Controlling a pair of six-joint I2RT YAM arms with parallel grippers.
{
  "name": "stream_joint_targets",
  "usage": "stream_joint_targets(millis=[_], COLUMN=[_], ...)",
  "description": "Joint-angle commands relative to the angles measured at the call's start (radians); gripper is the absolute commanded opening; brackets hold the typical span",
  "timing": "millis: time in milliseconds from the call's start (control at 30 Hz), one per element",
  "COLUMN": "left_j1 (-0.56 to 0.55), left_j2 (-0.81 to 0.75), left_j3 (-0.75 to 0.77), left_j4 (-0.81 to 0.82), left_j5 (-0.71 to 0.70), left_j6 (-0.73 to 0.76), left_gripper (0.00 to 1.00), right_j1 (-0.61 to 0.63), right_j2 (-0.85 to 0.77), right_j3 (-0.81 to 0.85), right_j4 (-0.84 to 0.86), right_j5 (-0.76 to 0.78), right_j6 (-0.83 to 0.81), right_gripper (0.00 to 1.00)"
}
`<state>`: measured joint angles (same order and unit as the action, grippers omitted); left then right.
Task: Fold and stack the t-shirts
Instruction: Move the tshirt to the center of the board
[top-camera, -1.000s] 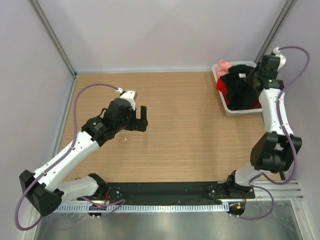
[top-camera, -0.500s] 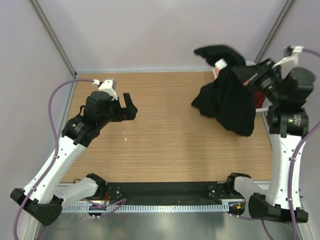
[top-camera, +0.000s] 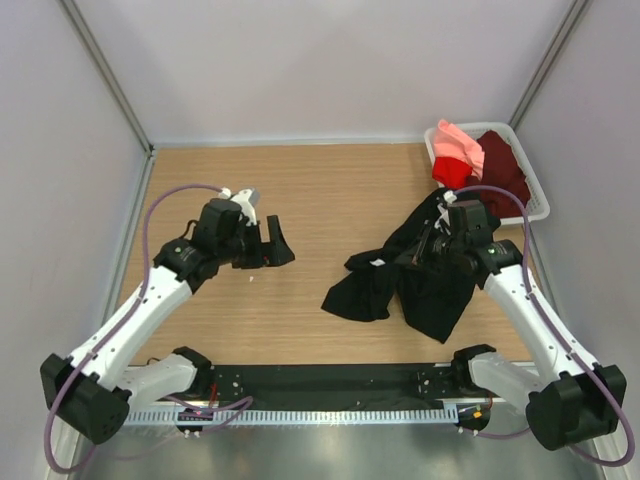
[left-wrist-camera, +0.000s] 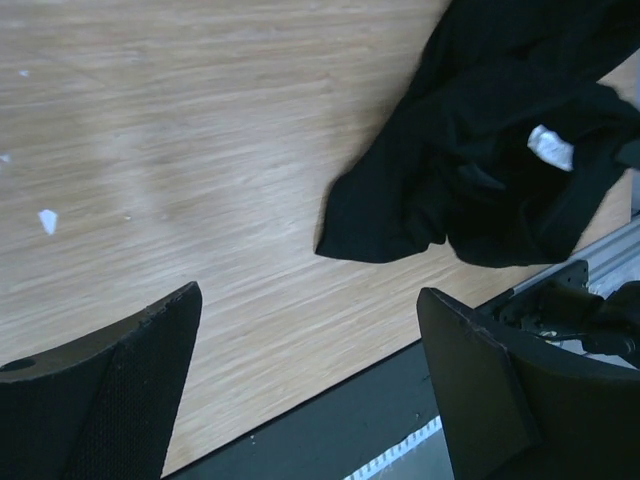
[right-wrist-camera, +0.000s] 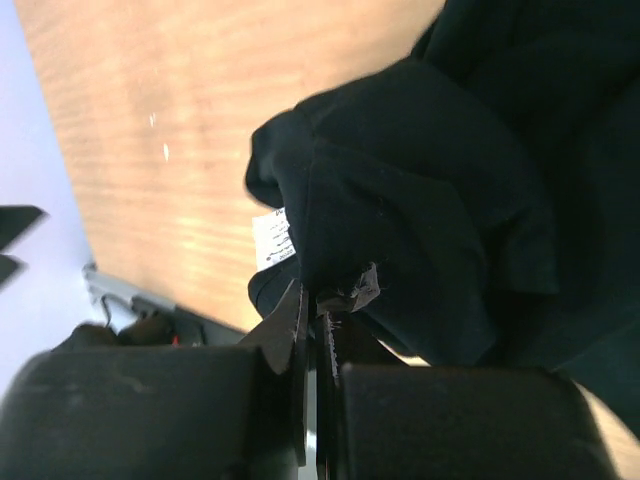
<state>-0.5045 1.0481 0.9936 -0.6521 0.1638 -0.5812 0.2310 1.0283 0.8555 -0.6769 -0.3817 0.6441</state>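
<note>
Black t-shirt (top-camera: 365, 290), crumpled on the wooden counter (top-camera: 330, 200), is pinched between the closed right jaws and lies ahead of the wide-apart, empty left jaws; spreading appears in hand, likely requiring the left jaws to seize a free hem.

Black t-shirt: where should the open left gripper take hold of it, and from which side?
Probably the loose outer corner of the black t-shirt, lying thin and flat on the table toward the left gripper. Come from above on its left side; the middle is bunched, and the right gripper is shut on the far part.
</note>
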Motion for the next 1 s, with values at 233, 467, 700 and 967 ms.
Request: stream_joint_targets(millis=[233,467,700,967], left_j1=[-0.133,-0.212,-0.181,0.131], left_j2=[0.279,0.388,0.109,-0.156], left_j3=[-0.044,-0.052,-0.09,0.0], left_j4=[0.232,0.318,0.169,-0.178], left_j5=[0.02,-0.049,-0.326,-0.416], left_j6=[-0.121,-0.152,-0.204,-0.123], left_gripper=[0.83,0.76,0.86,0.92], right_j1=[-0.005,-0.004,0.206,0.641], right_j2=[-0.079,-0.122,-0.044,0.212], right_j3=[0.082,0.122,0.279,0.415], right_j4=[-0.049,0.037,0.163,0.285], right_j5=[0.3,0.114,0.068,0.308], right_j6=[-0.118,-0.068,0.067,0.179], right_gripper=[0.01,0.01,0.01,0.01])
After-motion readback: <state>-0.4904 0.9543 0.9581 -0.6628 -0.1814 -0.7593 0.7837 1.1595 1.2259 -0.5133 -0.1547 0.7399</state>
